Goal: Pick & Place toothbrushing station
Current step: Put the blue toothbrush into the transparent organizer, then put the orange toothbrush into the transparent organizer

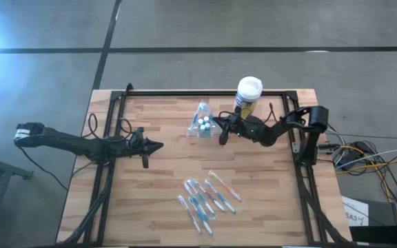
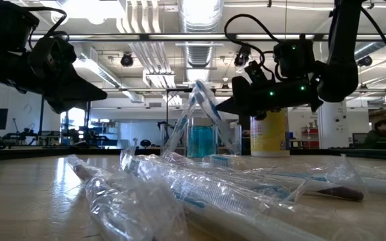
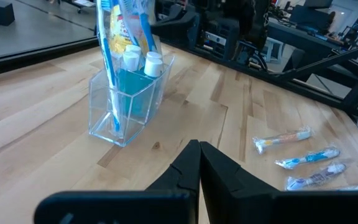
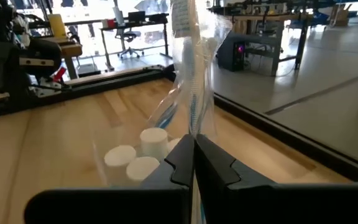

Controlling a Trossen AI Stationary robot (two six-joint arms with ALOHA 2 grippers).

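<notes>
The toothbrushing station, a small see-through cup [image 1: 202, 128] [image 3: 126, 102], stands at the table's far middle. It holds white-capped tubes [image 4: 137, 160] and upright wrapped toothbrushes [image 3: 107, 56]. My right gripper [image 1: 219, 125] [image 4: 194, 146] reaches in level from the table's right. It is at the cup's right side and is shut on one wrapped toothbrush. My left gripper [image 1: 160, 145] [image 3: 199, 152] waits shut and holds nothing, left of the cup and above the table. Several wrapped toothbrushes [image 1: 205, 196] lie flat near the front edge. My right gripper pinches a wrapped blue toothbrush by its clear wrapper [image 4: 194, 124] between its two fingers. The fingers come level from the table's right and lie across the brush. The brush stands upright, its top [image 2: 200, 90] above the fingers. Its lower part goes down at the cup, and the fingers hide its end.
A yellow canister with a white lid [image 1: 248, 93] [image 2: 270, 134] stands just behind my right arm at the far edge. A black frame [image 1: 185, 93] runs along the table's far and side edges. Bare wood [image 1: 136, 200] lies at the front left.
</notes>
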